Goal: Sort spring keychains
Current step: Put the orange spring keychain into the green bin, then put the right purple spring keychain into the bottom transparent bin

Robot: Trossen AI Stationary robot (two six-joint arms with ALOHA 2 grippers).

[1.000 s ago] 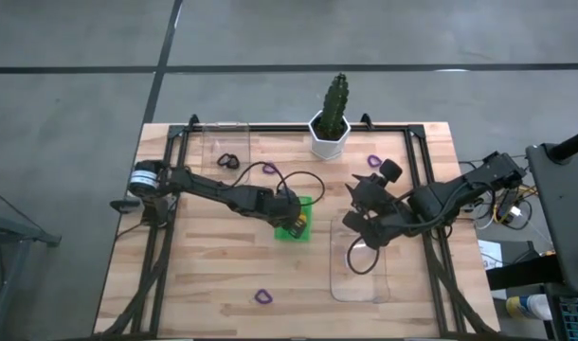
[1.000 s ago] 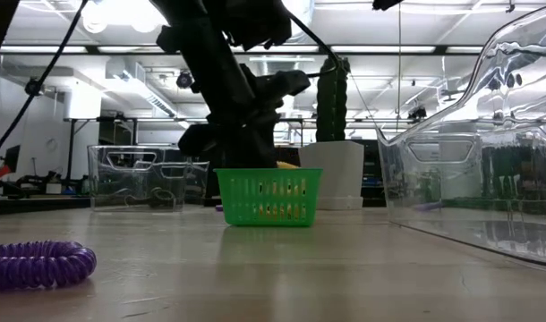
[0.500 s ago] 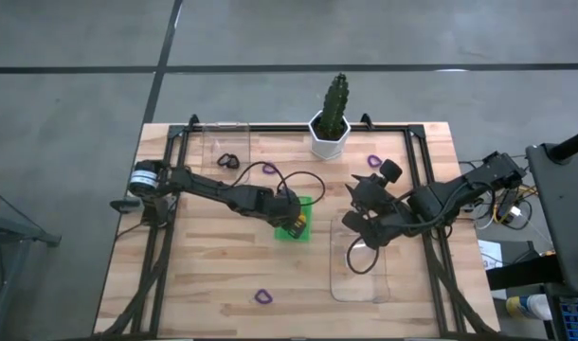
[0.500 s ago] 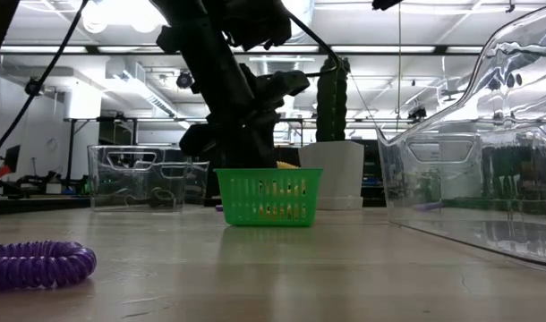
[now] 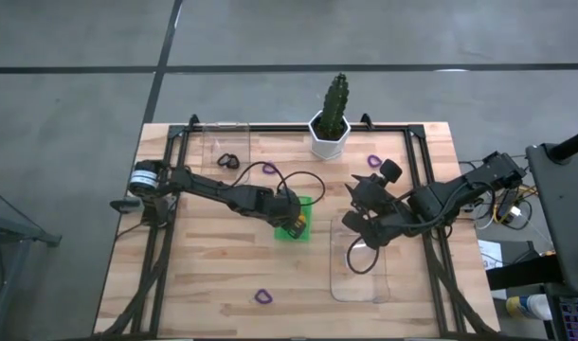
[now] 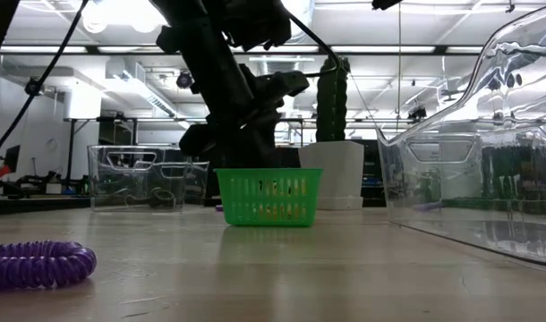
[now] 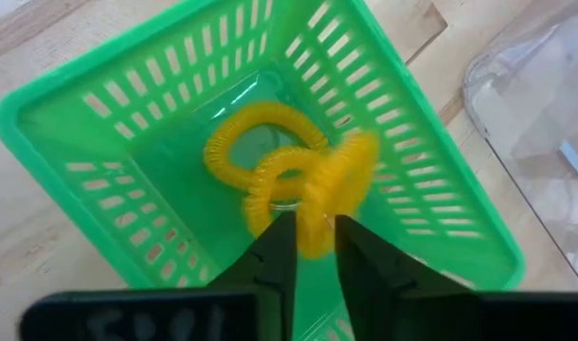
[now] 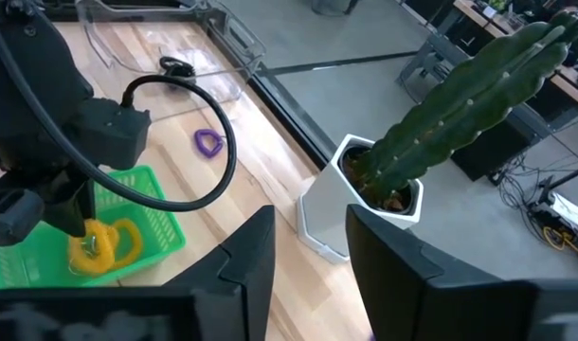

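Observation:
A small green tray (image 5: 301, 203) stands mid-table. In it lie yellow spring keychains (image 7: 261, 156); one of them (image 7: 341, 180) shows blurred just past my left gripper's fingertips. My left gripper (image 7: 316, 227) hangs over the tray, pointing steeply down, open, with a narrow gap between its fingers. My right gripper (image 8: 311, 246) is open and holds nothing, raised to the right of the green tray (image 8: 137, 237). Purple keychains lie on the wood at the near side (image 5: 262, 297), the far side (image 5: 268, 169) and the far right (image 5: 373, 159). A black keychain (image 5: 226, 159) lies in the far-left clear tray.
A clear plastic tray (image 5: 357, 275) lies on the near right, under my right arm. Another clear tray (image 5: 225, 142) stands at the far left. A cactus in a white pot (image 5: 331, 133) stands at the far edge. A black cable (image 8: 189, 142) loops over my left arm.
In the low view the yellow keychain that showed just above the green tray's rim, under my left gripper, has dropped out of sight into the tray. Both arms have kept still.

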